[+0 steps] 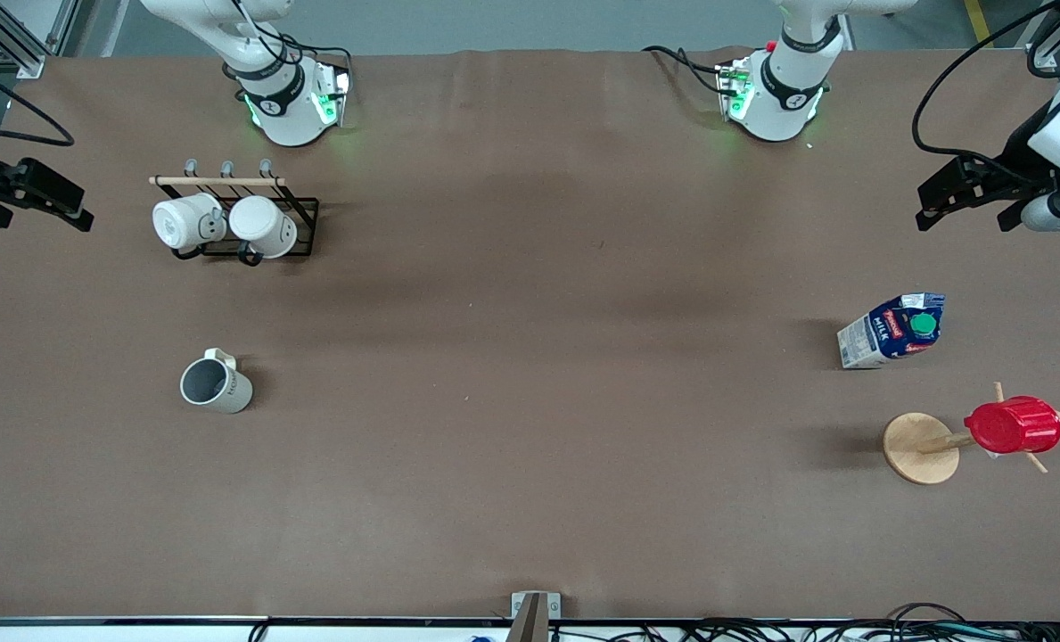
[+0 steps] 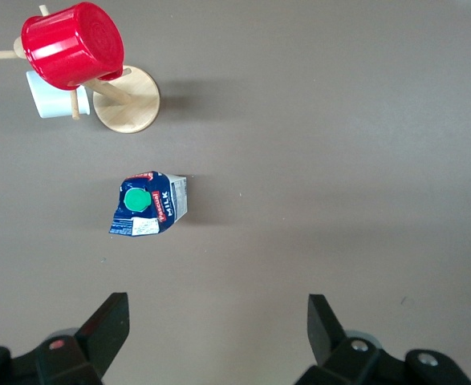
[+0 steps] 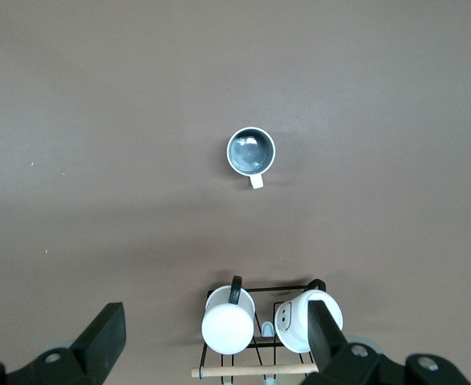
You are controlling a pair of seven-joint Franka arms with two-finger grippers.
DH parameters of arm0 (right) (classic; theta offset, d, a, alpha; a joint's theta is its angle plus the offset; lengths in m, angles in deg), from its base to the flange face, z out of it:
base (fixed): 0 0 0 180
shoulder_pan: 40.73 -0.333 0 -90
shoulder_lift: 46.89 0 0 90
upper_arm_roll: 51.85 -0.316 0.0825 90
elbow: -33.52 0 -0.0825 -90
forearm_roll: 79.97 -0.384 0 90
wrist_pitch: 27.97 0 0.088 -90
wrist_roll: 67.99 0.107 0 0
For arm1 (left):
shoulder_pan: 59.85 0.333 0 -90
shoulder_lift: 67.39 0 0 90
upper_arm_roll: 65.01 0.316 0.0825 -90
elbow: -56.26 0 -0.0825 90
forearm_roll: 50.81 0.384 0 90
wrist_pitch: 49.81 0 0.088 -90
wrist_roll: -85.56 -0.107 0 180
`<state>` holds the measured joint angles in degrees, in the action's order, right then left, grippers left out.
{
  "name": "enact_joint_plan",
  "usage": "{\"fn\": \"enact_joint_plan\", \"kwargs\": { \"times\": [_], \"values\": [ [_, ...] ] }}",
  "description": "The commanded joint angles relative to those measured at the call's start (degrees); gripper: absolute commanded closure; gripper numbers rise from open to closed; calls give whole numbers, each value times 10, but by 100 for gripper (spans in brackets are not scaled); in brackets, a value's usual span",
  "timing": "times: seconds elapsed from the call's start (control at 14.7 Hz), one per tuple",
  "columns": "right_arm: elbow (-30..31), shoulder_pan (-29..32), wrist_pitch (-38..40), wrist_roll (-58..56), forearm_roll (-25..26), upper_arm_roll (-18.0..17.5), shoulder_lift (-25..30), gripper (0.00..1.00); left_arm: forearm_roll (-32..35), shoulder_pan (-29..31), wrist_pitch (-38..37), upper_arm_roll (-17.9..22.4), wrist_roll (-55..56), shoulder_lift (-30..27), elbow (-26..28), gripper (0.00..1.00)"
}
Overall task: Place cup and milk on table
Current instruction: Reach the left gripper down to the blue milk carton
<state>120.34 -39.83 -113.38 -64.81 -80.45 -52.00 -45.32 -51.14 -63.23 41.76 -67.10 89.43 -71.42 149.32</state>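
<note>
Left gripper (image 1: 935,203) and right gripper (image 1: 70,209) held high at the ends, fingers spread, empty.

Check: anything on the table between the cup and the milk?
Nothing. In the front view, only bare table lies between the cup and the milk; the mug rack sits farther from the camera.

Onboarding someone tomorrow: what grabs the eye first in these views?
The red cup hung on a wooden peg tree at the left arm's end of the table, with the milk standing beside it. At the right arm's end, the cup stands alone, nearer the camera than the rack with two white mugs.
</note>
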Motion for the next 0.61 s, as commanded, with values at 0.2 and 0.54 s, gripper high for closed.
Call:
{"fn": "enact_joint_plan", "kwargs": {
  "times": [0.2, 0.54],
  "values": [
    [-7, 10, 9, 6, -1, -4, -3, 0, -4, 2, -10, -1, -9, 10, -13, 2],
    [-7, 10, 10, 6, -1, -4, -3, 0, -3, 13, -7, -1, -10, 12, -10, 3]
  ]
}}
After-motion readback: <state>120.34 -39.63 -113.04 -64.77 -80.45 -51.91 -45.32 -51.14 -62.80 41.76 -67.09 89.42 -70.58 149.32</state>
